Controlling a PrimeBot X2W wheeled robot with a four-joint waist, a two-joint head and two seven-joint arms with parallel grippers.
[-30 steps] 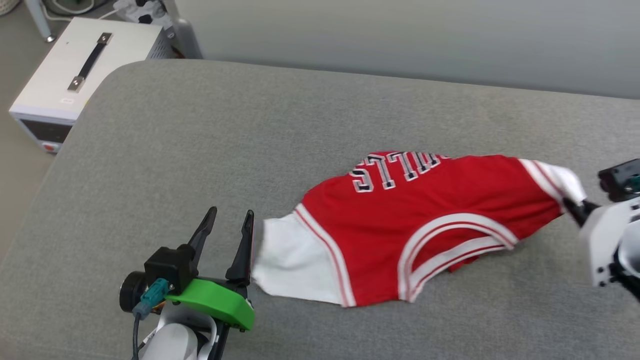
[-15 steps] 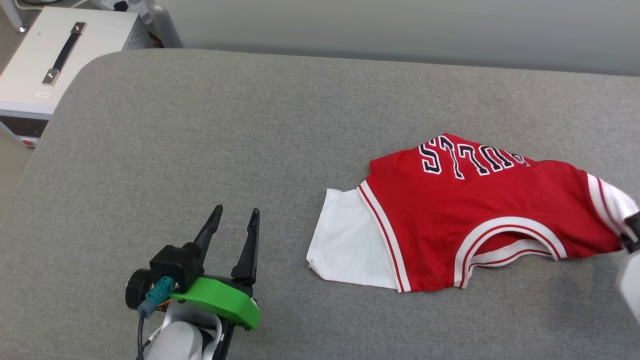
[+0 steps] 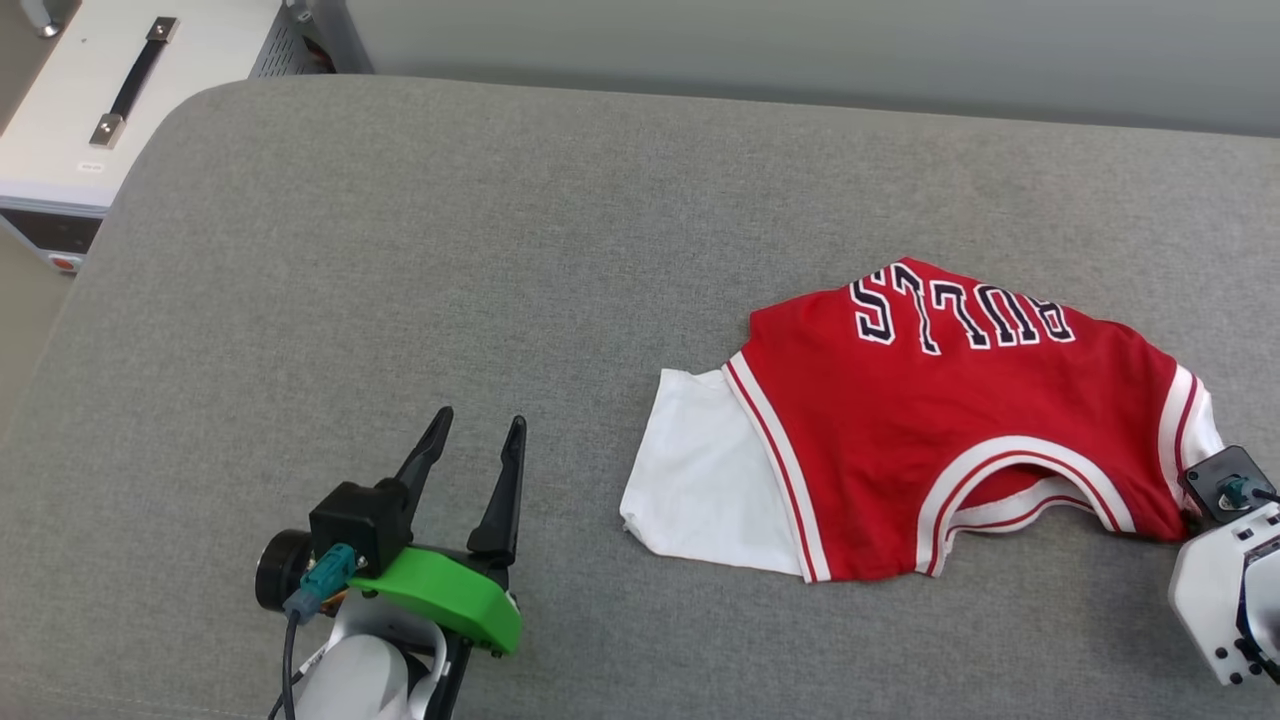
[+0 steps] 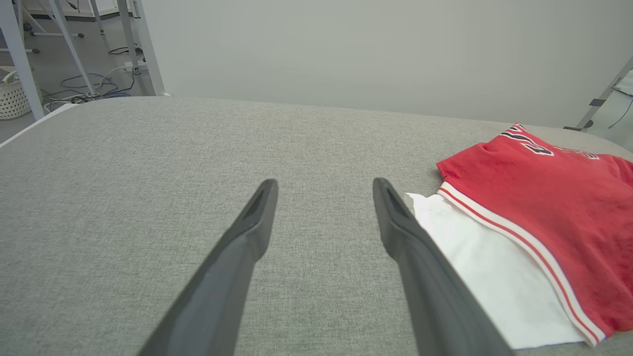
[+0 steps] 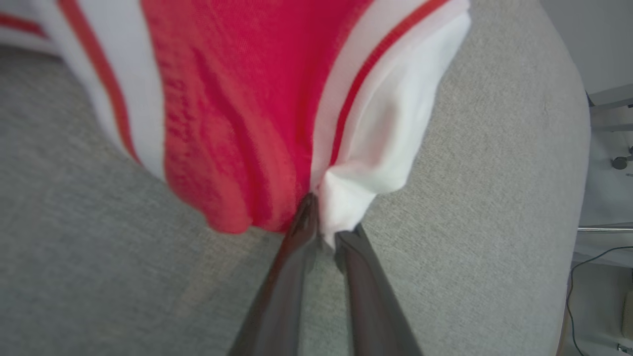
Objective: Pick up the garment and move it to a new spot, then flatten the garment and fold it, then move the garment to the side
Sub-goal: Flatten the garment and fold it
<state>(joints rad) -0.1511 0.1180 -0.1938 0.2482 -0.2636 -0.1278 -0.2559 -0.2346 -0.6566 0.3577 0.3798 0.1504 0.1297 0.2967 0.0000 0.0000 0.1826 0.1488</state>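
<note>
Grey padded tabletop [image 3: 400, 250], seen from my head camera: the garment [image 3: 950, 430], a red jersey with white sleeves, lies rumpled on the right half of the surface. Its collar faces me and its block lettering [image 3: 960, 315] reads upside down along the far edge. My right gripper [image 5: 326, 217] has its two fingers almost together, nipping a tuck of the right-hand sleeve [image 5: 390, 123] between the tips, well in from the table's rounded edge. My left gripper [image 3: 481, 417] hangs at lower left, jaws spread wide and holding nothing, with bare grey cloth between it and the other sleeve [image 3: 700, 480], which lies flat. Off the far-left corner stands a white box [image 3: 60, 130] with a black handle [image 3: 130, 78]. A pale wall [image 3: 800, 40] closes the back; metal legs [image 4: 20, 59], cables [image 4: 99, 84] and a wicker basket [image 4: 12, 99] occupy the floor.
</note>
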